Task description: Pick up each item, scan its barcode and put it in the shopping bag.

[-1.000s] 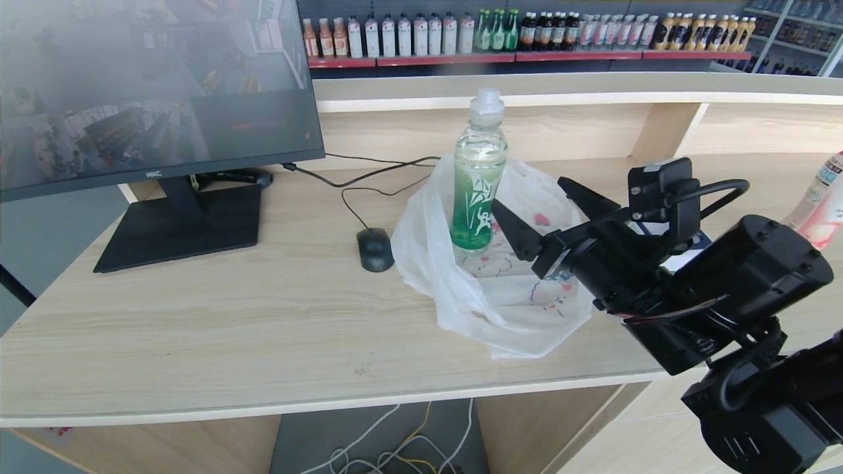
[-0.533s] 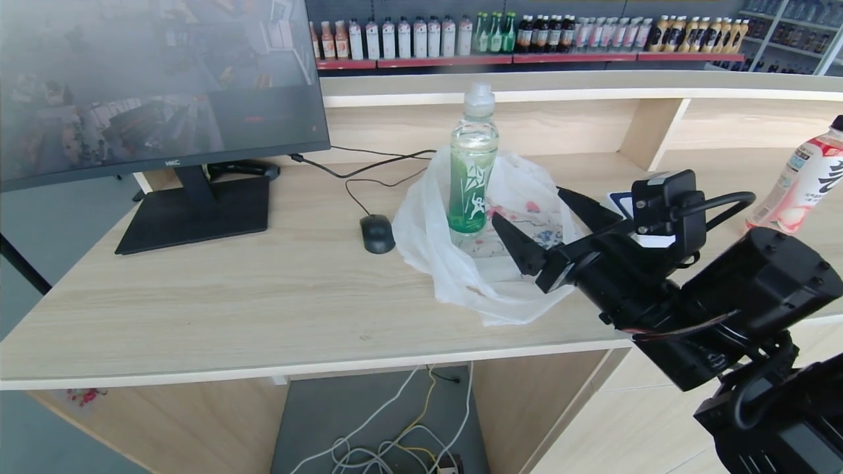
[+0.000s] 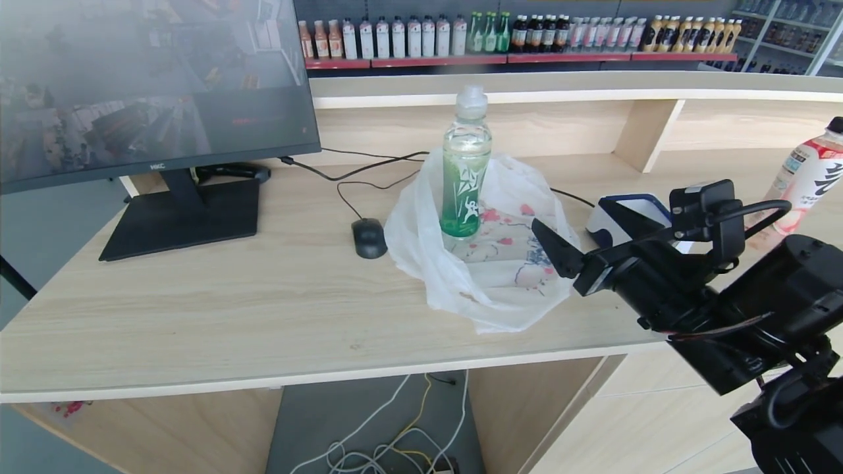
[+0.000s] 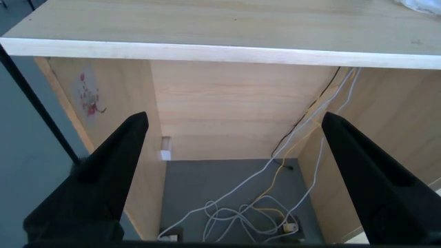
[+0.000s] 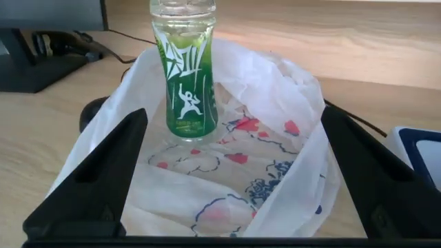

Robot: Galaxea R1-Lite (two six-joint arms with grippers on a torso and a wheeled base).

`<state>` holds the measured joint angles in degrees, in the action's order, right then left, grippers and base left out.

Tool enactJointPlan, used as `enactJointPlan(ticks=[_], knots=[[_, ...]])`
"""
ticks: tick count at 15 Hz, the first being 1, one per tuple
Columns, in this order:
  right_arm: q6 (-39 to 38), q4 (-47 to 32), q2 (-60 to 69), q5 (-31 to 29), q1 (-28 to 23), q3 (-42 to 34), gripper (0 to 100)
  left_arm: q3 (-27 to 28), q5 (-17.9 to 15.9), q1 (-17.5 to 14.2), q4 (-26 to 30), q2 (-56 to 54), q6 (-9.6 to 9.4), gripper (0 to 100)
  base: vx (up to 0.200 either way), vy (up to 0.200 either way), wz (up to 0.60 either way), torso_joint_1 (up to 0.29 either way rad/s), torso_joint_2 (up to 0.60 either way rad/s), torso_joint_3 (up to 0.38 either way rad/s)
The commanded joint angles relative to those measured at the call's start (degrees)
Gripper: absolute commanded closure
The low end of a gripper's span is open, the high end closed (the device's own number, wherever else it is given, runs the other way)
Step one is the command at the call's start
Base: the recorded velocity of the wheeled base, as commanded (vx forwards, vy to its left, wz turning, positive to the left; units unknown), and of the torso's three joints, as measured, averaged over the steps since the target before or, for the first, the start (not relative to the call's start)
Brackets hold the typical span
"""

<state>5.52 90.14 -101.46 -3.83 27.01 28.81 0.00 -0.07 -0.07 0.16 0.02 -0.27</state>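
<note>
Green bottle [image 3: 465,178] stands upright beyond right gripper [image 3: 571,216]

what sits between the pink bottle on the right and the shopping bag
The scanner sits on the counter between the pink bottle and the shopping bag. It is low, so the bottle could likely be lifted over it. The green bottle stands in the bag, toward its far side.

- My right gripper [image 3: 570,214]: matte black fingers [image 3: 556,245] tapering to points.
- Boxy black wrist camera [image 3: 714,210] with a looping black cable [image 3: 767,205].
- Thick rounded black arm housings [image 3: 790,283], thin red strip [image 3: 718,327] at one joint.
</note>
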Motion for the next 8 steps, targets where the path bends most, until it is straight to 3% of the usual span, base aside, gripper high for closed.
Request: enactJointPlan(ticks=[1,8], knots=[[0.01,-0.14,0.48,-0.04,-0.47,-0.68,0,0.00,-0.01,-0.10,-0.07,-0.02,0.00,0,0.000,-0.200,0.00,0.017,0.00,-0.002],[-0.07,-0.14,2.23,0.05,-0.38,-4.37,0,0.00,-0.01,-0.10,-0.07,0.06,0.27,0,0.000,-0.200,0.00,0.004,0.01,0.001]])
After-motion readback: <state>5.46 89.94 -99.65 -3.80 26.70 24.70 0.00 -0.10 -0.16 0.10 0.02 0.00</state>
